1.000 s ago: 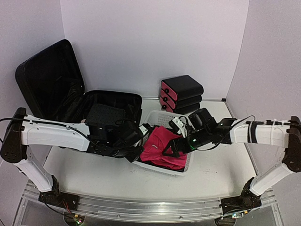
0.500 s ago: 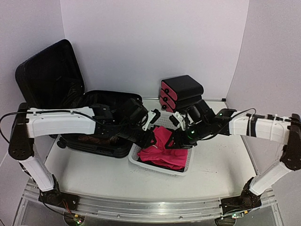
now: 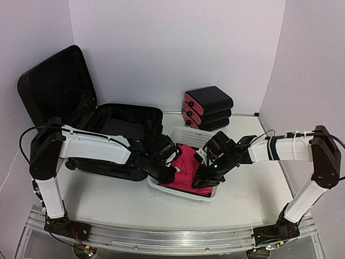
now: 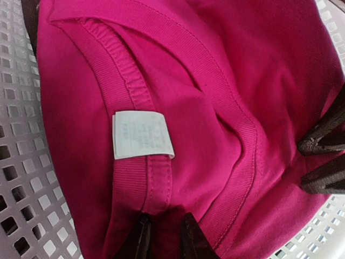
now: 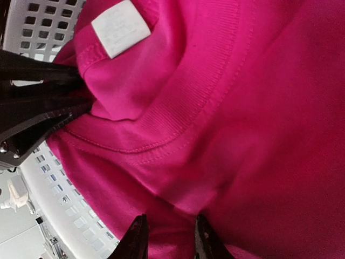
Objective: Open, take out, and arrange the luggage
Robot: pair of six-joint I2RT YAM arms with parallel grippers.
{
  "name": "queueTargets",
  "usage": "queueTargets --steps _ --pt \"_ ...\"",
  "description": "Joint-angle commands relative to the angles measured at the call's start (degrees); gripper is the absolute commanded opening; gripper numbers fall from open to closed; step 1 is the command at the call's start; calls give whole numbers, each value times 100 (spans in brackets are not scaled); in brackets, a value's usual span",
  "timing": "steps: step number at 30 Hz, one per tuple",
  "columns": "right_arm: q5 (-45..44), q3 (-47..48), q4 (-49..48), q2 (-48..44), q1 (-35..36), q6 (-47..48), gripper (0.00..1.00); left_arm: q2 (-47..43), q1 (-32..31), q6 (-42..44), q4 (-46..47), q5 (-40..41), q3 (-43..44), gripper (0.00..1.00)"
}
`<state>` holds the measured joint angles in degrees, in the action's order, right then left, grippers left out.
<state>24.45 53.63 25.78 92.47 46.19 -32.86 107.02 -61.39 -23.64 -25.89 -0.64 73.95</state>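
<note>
White mesh basket (image 3: 184, 131): holds pink T-shirt (image 3: 188, 171).
Left pincer (image 4: 164, 241): pinching the shirt's collar.
Right pincer (image 5: 170, 241): apparently pinching a fold; tips half buried.
Luggage (image 3: 56, 91): open beside basket, dark contents indistinct.

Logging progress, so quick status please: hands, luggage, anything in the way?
Left hand and right hand both pinching pink shirt, down in white basket. Luggage open, lid up. Nothing seen in the way.

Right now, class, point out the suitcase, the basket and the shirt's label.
suitcase (image 3: 54, 91): top external view, on the raised lid.
basket (image 3: 183, 133): top external view, on the far wall.
label (image 4: 141, 135): left wrist view, middle of the white tag.
</note>
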Motion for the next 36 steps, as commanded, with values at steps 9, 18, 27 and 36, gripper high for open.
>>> queueTargets --steps 9,18,27,36 --pt "-669 511 553 -994 87 333 63 -930 21 13 -384 -866 695 38" --pt "-1375 982 1216 -1202 74 1353 93 -2179 746 8 -387 -339 45 66" --pt "-1098 1000 1183 -1103 77 1566 98 -3902 2507 -325 -932 -263 -1031 78" --pt "-854 851 1055 -1219 74 1590 98 -2810 4385 1310 -2278 -811 -318 86"
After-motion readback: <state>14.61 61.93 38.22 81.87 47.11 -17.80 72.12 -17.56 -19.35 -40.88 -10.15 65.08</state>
